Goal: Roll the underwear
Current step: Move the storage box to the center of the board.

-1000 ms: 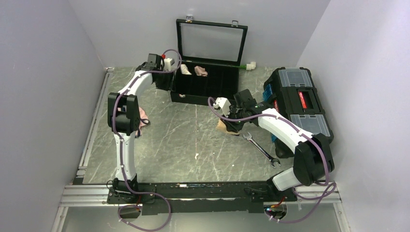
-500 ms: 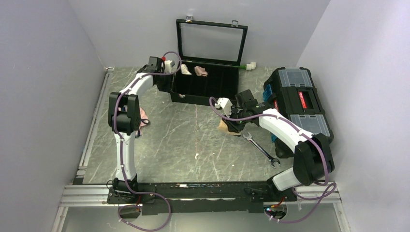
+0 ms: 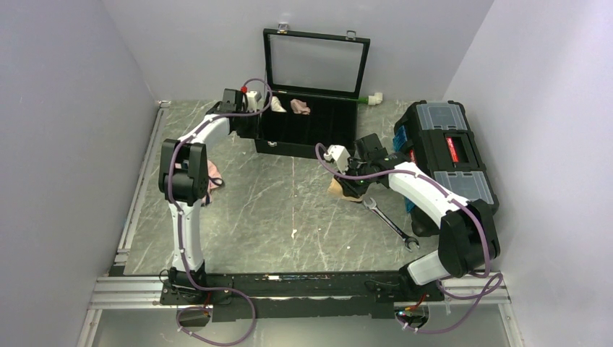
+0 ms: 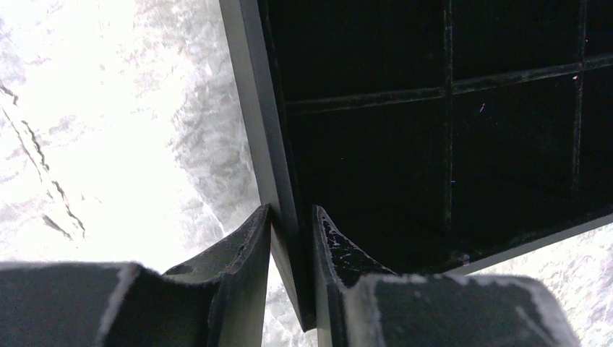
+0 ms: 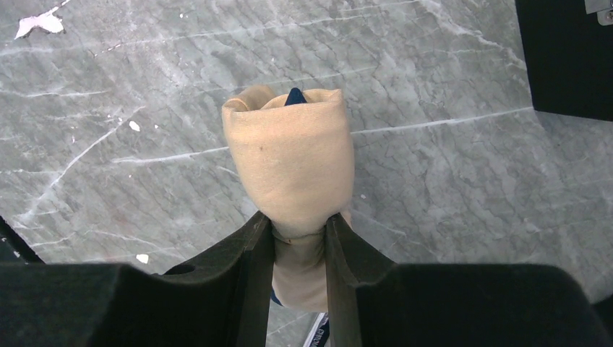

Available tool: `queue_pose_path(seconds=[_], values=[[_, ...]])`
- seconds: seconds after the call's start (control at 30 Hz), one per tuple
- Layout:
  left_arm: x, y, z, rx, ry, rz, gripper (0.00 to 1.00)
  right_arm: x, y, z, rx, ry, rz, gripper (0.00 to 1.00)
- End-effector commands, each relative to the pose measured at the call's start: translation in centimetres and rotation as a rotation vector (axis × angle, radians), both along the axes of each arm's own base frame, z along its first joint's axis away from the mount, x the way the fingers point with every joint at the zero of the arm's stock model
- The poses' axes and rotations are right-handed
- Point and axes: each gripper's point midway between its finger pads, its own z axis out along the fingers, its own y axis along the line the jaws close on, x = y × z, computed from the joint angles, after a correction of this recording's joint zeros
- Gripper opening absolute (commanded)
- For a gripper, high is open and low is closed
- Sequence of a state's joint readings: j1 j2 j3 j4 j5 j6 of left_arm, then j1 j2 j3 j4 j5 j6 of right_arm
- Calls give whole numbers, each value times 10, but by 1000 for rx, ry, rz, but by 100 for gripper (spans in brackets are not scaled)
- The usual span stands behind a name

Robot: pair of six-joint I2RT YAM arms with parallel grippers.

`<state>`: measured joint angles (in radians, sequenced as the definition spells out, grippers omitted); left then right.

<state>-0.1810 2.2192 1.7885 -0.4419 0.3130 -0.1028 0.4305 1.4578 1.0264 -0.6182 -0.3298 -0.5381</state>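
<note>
The tan-beige underwear [image 5: 289,163] is rolled into a tight bundle with a bit of navy edging showing at its far end. My right gripper [image 5: 298,228] is shut on it, just above the marbled table; in the top view the underwear [image 3: 337,189] shows under the right gripper [image 3: 352,181] at mid table. My left gripper [image 4: 290,217] is shut on the left wall of the black compartment case [image 4: 275,159]. In the top view the left gripper [image 3: 249,107] is at the case's [image 3: 311,137] left end.
Two small fabric rolls [image 3: 278,103] [image 3: 300,107] lie in the case's back compartments. Pink underwear [image 3: 213,173] lies by the left arm. A wrench [image 3: 390,223] lies right of centre. A black toolbox [image 3: 444,148] stands at the right.
The left gripper has moved slightly down at the case's left end. The right gripper with the rolled underwear has edged slightly right.
</note>
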Motion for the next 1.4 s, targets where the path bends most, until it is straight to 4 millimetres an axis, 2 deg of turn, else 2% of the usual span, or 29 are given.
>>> queue_pose_path(seconds=[0.0, 0.13, 0.23, 0.33, 0.63, 0.8, 0.93, 1.07, 1.2, 1.37], values=[[-33, -1, -3, 13, 55, -26, 18, 9, 0, 14, 32, -59, -13, 0], [-50, 1, -12, 31, 86, -50, 5, 8, 0, 13, 37, -51, -15, 0], [-65, 6, -16, 46, 101, -60, 0, 8, -1, 14, 42, -52, -18, 0], [-84, 9, -25, 52, 126, -75, 0, 8, -1, 17, 49, -58, -24, 0], [-139, 12, -34, 45, 207, -114, 0, 13, -1, 28, 63, -93, -43, 0], [-184, 13, -47, 42, 289, -112, 0, 30, 1, 41, 54, -122, -79, 0], [-212, 13, -55, 32, 343, -116, 0, 49, 6, 52, 62, -138, -123, 0], [-223, 12, -52, 27, 330, -118, 0, 67, 7, 59, 54, -163, -160, 0], [-232, 5, -38, -4, 299, -130, 0, 77, 9, 61, 48, -167, -169, 0], [-241, -5, -34, -57, 309, -147, 15, 83, 12, 57, 38, -153, -171, 0]])
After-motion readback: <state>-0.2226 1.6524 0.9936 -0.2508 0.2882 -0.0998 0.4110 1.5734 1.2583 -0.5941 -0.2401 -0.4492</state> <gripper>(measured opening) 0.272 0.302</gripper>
